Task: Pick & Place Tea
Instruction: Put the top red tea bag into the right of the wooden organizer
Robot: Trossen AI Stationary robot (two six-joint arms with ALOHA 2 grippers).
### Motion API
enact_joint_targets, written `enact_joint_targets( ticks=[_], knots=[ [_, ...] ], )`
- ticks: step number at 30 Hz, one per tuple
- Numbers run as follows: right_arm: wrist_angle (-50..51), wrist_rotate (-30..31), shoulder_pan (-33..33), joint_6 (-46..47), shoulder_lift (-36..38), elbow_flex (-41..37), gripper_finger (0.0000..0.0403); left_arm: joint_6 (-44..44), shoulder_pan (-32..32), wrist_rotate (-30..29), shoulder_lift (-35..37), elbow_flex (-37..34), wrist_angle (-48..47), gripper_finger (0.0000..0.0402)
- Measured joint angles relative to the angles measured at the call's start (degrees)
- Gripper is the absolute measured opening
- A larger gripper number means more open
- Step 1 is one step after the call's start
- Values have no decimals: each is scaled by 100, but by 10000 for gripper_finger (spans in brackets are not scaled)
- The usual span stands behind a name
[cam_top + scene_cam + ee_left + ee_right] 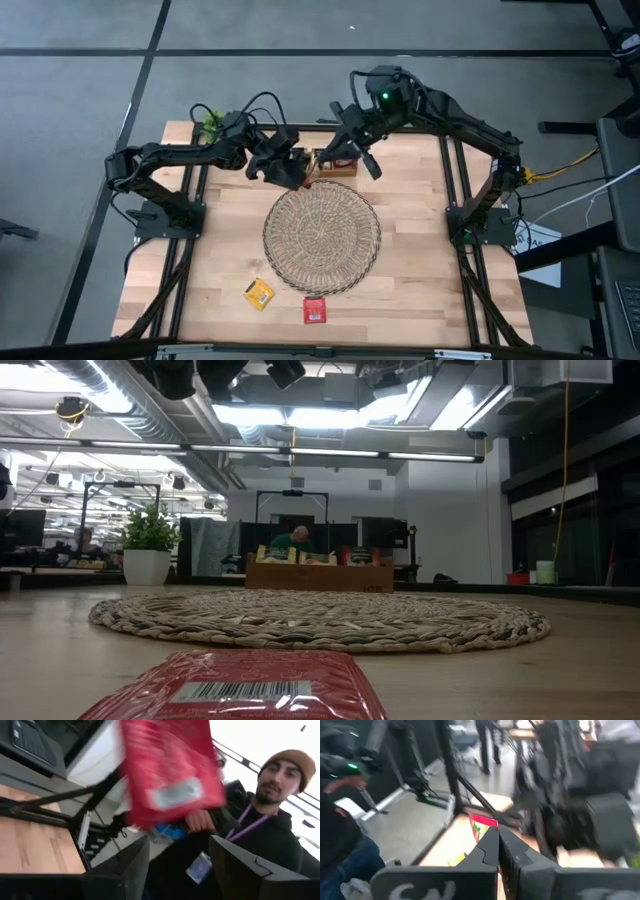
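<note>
I see the round wicker mat (322, 240) in the middle of the wooden table (440, 280), and I will tell where everything is from that mat. Both arms are at the far side of the mat, close to a little wooden box (335, 163) that sits just past the mat's far edge. My left gripper (177, 855) hangs over the far left rim of the mat, and its two dark fingers (127, 865) stand wide apart. A red tea sachet (167, 770) floats in front of those fingers (it looks blurry), and no finger touches it, so the left claw has hold of nothing. My right gripper (498, 845) is over the box, and its fingers are pressed tight together with the edge of a red sachet with a green mark (482, 826) pinched between the tips. More tea lies on the near side of the mat: a yellow sachet (259, 293) sits near the mat's near left edge, and another red sachet (314, 309) lies just beside it, a bit closer to the table's front edge. That red one fills the bottom of the low view with its bar code showing. A small green plant in a white pot (148, 545) stands far off to the left behind the mat. A person in a dark hoodie and a tan hat (260, 830) stands beyond the table.
</note>
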State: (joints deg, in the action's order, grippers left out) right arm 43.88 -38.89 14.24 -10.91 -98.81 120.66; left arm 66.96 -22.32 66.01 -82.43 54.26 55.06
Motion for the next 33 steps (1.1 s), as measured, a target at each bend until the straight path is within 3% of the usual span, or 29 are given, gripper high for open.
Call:
enact_joint_targets(
  ticks=[10, 24, 33],
  knots=[
    [1550, 1453, 328, -157, -105, 81, 2, 327, -176, 530, 50, 2, 1, 208],
    [2631, 2362, 834, -903, -949, 76, 1, 284, -254, 380, 48, 2, 17, 202],
    [2800, 2392, 1344, -1212, -1408, 74, 0, 183, -254, 350, 46, 1, 24, 202]
  ],
)
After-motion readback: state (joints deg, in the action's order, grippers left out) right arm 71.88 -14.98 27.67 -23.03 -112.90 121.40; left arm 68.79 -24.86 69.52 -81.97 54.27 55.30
